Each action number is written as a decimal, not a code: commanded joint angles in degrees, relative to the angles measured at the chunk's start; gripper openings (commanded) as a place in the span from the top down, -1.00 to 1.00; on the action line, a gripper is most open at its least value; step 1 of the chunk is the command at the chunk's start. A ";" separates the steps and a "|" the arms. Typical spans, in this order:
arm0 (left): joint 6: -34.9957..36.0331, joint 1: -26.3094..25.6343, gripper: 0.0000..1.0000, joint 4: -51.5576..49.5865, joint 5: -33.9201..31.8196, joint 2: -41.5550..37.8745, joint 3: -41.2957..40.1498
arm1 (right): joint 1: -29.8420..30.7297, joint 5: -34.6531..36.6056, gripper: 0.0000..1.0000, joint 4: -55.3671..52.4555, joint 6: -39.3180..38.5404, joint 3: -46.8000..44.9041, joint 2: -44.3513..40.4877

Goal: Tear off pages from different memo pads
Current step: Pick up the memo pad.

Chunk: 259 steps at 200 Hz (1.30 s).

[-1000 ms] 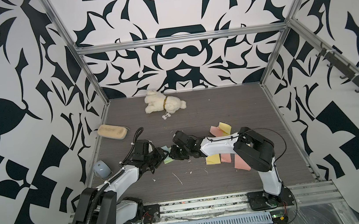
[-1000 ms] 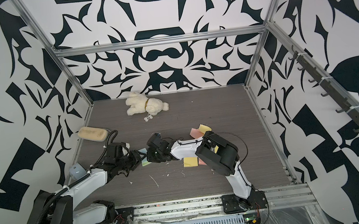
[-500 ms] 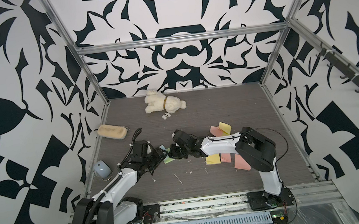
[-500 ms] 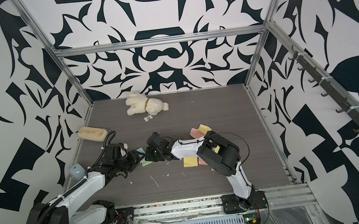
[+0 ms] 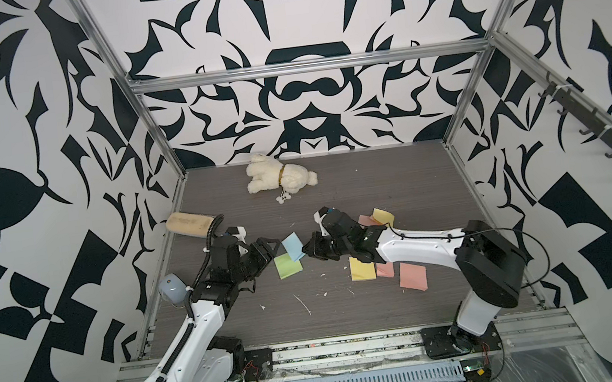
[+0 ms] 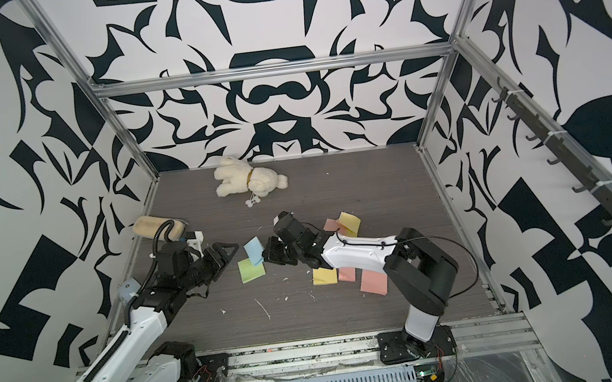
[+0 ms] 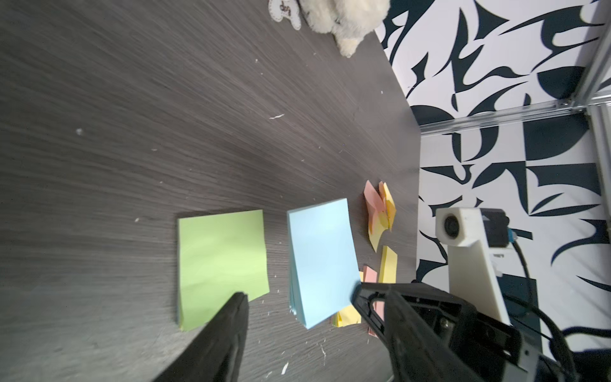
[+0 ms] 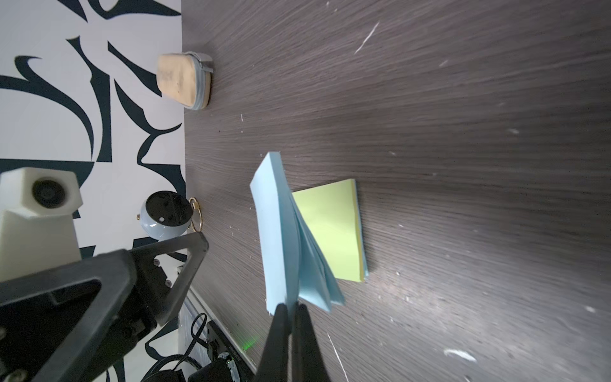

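A blue memo pad [image 5: 293, 245] [image 6: 254, 249] hangs tilted in the air above mid-table, its sheets fanning apart [image 8: 277, 231]. My right gripper [image 8: 290, 307] [image 5: 309, 248] is shut on its near edge, pinching some of the blue sheets. Below it a green memo pad [image 5: 288, 265] [image 7: 221, 261] [image 8: 330, 231] lies flat. My left gripper [image 7: 299, 292] [image 5: 264, 249] is open just left of both pads, holding nothing, with one finger over the green pad's corner. Yellow [image 5: 363, 267] and pink [image 5: 412, 276] squares lie under the right arm; whether they are pages or pads I cannot tell.
A white plush dog [image 5: 281, 177] lies at the back. A tan oblong pouch [image 5: 189, 223] and a small blue-grey round object [image 5: 172, 289] sit by the left wall. More yellow [image 5: 383, 215] and pink paper lies behind the right arm. White scraps dot the front of the table.
My right gripper has shut on the blue pad. My left gripper has opened wider and risen.
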 commanded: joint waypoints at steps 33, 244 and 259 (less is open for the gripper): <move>-5.81 -2.64 -0.36 17.63 4.11 5.17 -1.57 | -0.42 -0.49 1.00 0.64 0.48 -3.85 -9.92; -4.10 -6.96 1.00 21.01 6.04 10.11 0.90 | 0.56 -6.55 0.84 3.55 3.93 -8.14 -15.33; -3.46 -6.86 1.00 18.30 5.99 9.61 1.46 | -0.67 -6.58 0.69 1.14 0.95 -8.40 -16.70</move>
